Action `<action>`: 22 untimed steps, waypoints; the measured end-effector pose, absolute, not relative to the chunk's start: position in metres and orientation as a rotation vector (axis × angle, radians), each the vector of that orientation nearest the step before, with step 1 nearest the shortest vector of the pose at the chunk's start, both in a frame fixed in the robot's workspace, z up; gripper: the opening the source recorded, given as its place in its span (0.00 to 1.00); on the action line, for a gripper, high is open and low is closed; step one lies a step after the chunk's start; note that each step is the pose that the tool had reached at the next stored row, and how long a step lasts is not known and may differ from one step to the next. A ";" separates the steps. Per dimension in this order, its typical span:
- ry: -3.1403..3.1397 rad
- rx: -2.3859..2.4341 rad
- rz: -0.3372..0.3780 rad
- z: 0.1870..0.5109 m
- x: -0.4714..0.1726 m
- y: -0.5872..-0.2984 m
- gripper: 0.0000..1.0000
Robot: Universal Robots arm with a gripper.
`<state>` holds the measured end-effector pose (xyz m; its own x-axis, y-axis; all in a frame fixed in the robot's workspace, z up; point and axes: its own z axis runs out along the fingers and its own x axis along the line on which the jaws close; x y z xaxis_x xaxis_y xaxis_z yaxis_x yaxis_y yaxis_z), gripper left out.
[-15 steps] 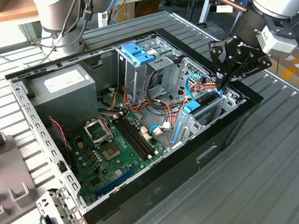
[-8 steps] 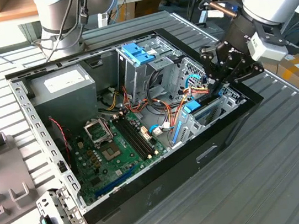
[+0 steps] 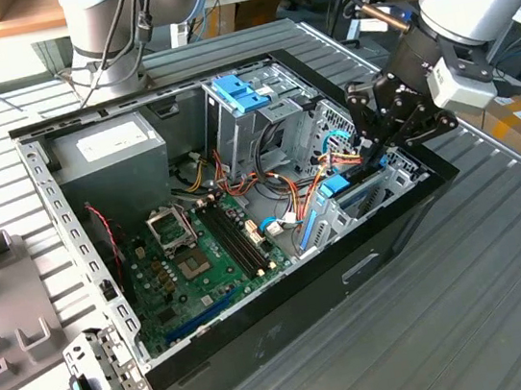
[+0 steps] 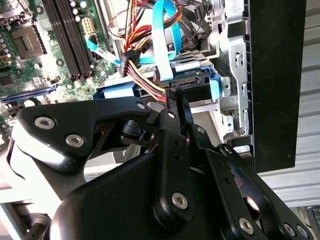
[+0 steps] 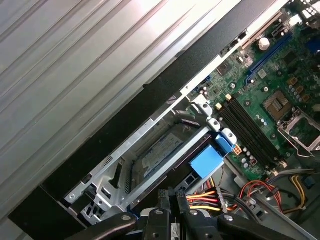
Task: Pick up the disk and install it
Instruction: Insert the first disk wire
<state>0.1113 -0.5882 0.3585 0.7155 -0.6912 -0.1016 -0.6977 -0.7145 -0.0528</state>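
The disk (image 3: pixel 345 187), dark with bright blue rails, lies in the metal drive bay at the front corner of the open computer case (image 3: pixel 260 326), on the exterior view's right. My gripper (image 3: pixel 368 153) reaches down into that corner. In the second wrist view its black fingers are pressed together, and the gripper (image 4: pixel 172 95) tip rests against the disk (image 4: pixel 195 82) beside the orange, yellow and blue cables plugged there. The first wrist view shows the gripper (image 5: pixel 171 196) just above the disk's blue rail (image 5: pixel 206 162). Whether the fingers pinch any part of the disk is hidden.
A green motherboard (image 3: pixel 196 252) fills the case floor, with a grey power supply (image 3: pixel 110 163) at the back and a paler blue slotted tray (image 3: pixel 237 94) on the upper bay. Cable bundles (image 3: pixel 289 191) crowd the space beside the disk. The case stands on a ribbed grey table (image 3: pixel 470 301).
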 end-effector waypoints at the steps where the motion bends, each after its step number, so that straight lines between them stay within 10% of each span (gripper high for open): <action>1: 1.155 -2.825 0.113 0.359 0.111 -0.588 0.17; 22: 1.511 -2.642 0.095 0.358 0.111 -0.588 0.17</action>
<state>0.1112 -0.5883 0.3581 0.5071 -0.8559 -0.1015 -0.8619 -0.5044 -0.0528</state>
